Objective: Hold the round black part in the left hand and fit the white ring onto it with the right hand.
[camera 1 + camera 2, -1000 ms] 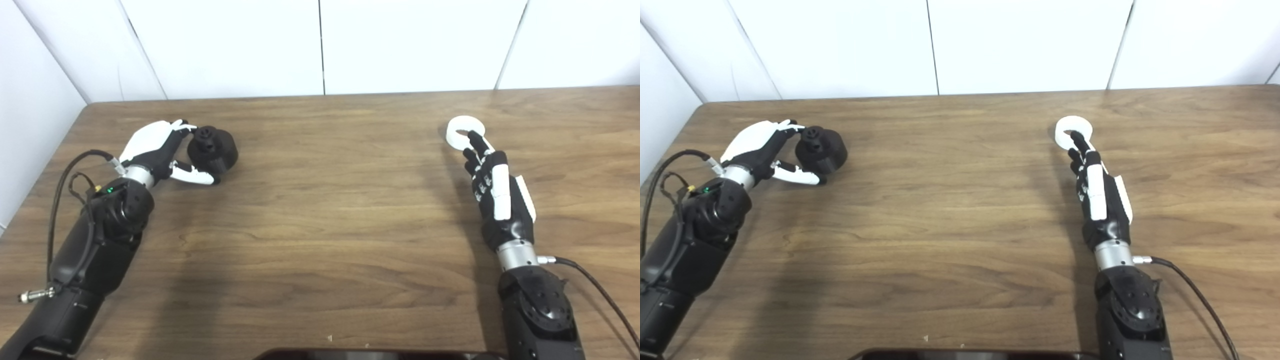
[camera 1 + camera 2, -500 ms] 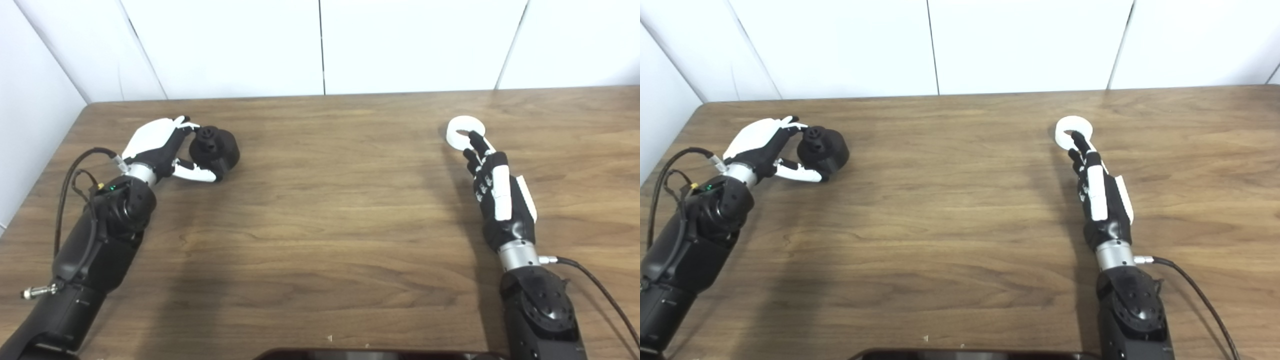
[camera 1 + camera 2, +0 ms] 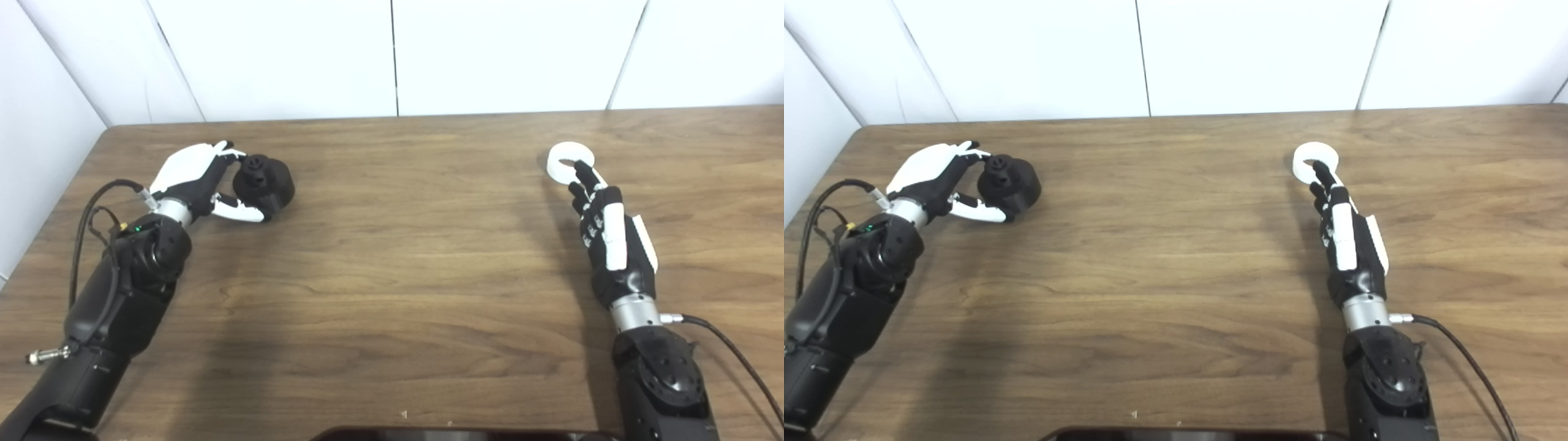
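The brown wooden surface [image 3: 392, 245] meets white walls [image 3: 502, 55]. On it, the left robot hand [image 3: 196, 180] pinches the round black part [image 3: 266, 184]. Far right of that part, the right robot hand [image 3: 603, 226], fingers spread, hovers near the white ring [image 3: 566, 160].

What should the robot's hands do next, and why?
Probably the right hand should close on the white ring. Its fingertips only hover near the ring, and the ring lies flat on the table. The left hand already cups the black part.
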You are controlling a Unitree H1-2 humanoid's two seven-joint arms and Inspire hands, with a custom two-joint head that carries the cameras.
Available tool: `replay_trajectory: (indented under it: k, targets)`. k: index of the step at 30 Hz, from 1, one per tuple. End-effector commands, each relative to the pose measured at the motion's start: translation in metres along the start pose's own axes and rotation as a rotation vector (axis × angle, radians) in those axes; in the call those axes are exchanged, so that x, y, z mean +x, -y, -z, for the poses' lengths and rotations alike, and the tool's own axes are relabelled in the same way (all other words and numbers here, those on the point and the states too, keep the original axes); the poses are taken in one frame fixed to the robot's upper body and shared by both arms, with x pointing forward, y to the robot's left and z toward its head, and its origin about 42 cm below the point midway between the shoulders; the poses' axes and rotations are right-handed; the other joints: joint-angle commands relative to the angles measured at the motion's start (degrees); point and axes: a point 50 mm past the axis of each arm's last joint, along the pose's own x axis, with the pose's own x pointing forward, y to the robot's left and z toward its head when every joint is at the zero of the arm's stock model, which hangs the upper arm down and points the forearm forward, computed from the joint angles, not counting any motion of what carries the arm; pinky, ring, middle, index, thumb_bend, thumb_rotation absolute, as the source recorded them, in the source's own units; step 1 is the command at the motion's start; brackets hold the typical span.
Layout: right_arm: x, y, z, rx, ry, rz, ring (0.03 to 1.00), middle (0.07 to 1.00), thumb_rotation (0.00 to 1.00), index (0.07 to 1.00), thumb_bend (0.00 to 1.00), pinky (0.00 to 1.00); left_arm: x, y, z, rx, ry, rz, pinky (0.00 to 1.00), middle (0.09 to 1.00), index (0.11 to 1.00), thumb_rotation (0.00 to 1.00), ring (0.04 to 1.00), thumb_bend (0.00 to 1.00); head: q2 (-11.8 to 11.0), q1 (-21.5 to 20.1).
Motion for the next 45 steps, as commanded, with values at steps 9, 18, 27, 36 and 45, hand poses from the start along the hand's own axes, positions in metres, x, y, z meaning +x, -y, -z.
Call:
replay_trajectory:
  k: [9, 18, 27, 36, 45]
  targets:
    - [-0.005, 0.003, 0.001, -0.006, 0.018, -0.001, 0.956, 0.969, 1.00, 0.918, 0.67, 1.00, 0.002, -0.020, -0.003, 0.020, 0.035, -0.064, 1.00, 0.980, 0.727, 0.34, 1.000, 0.88, 0.3, 0.2]
    - [-0.005, 0.004, 0.002, -0.021, 0.006, -0.009, 0.960, 0.966, 1.00, 0.924, 0.68, 1.00, 0.001, -0.017, -0.003, 0.008, 0.044, -0.084, 1.00, 0.968, 0.678, 0.27, 1.000, 0.82, 0.4, 0.4]
    - [-0.003, 0.003, 0.001, -0.031, 0.001, -0.016, 0.962, 0.962, 1.00, 0.925, 0.67, 1.00, -0.003, -0.013, -0.005, 0.004, 0.066, -0.087, 1.00, 0.963, 0.675, 0.30, 1.000, 0.80, 0.4, 0.7]
    - [0.001, 0.002, 0.001, -0.041, -0.004, -0.026, 0.967, 0.961, 1.00, 0.926, 0.68, 1.00, -0.011, -0.009, -0.009, -0.008, 0.091, -0.099, 1.00, 0.951, 0.671, 0.28, 1.000, 0.82, 0.2, 0.9]
    - [0.003, 0.001, 0.001, -0.052, 0.004, -0.039, 0.960, 0.956, 1.00, 0.929, 0.67, 1.00, -0.022, -0.002, -0.019, -0.033, 0.129, -0.106, 1.00, 0.952, 0.663, 0.27, 1.000, 0.83, 0.2, 0.4]
